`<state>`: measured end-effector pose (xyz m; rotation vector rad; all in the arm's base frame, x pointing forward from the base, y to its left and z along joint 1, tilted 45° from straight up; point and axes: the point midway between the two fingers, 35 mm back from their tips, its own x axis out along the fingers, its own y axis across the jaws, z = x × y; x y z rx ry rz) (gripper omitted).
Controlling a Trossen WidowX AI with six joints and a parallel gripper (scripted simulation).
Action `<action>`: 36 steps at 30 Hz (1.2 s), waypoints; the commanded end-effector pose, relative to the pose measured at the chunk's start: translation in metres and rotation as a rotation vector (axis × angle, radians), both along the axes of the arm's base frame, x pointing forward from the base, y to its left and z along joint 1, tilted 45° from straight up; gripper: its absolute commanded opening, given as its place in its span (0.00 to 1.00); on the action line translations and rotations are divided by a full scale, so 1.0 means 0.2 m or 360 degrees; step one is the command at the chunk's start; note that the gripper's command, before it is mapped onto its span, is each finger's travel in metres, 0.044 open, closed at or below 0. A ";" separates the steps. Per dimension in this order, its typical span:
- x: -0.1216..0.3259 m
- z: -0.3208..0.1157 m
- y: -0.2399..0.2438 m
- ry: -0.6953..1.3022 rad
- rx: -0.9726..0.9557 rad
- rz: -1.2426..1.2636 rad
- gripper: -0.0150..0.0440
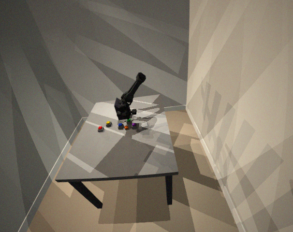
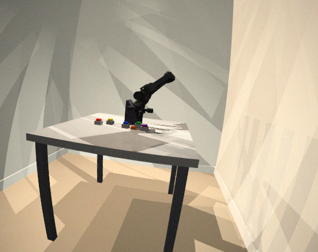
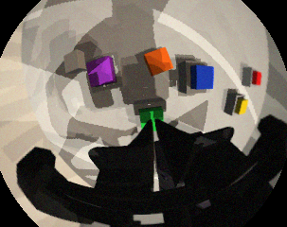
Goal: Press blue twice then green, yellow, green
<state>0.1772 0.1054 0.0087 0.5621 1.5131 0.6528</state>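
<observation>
Toward the far edge of the table (image 1: 111, 159), right in front of the arm's base: gripper (image 3: 154, 128) down on the green button (image 3: 151, 115), fingers clenched together, nothing between them, tips meeting right over the green cap in the wrist view. Can't tell whether fully pressed. Just nearer the front edge: purple button (image 1: 133, 124), orange block (image 1: 126, 127), blue button (image 1: 120, 124), packed close around the green one (image 1: 128, 120). Farther along toward the left edge: yellow button (image 1: 108, 123), then red button (image 1: 100, 128), both well apart from the gripper. Upper arm (image 2: 156, 84) slanting up and back past the far edge.
</observation>
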 end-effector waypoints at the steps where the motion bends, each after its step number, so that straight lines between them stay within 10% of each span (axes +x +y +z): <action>1: -0.01 -0.02 0.02 0.0013 0.0007 -0.0003 0.29; 31: 0.00 0.07 -0.07 0.0013 0.0007 -0.0003 0.29; 36: 0.15 0.26 0.00 -0.0013 0.0002 0.0008 0.51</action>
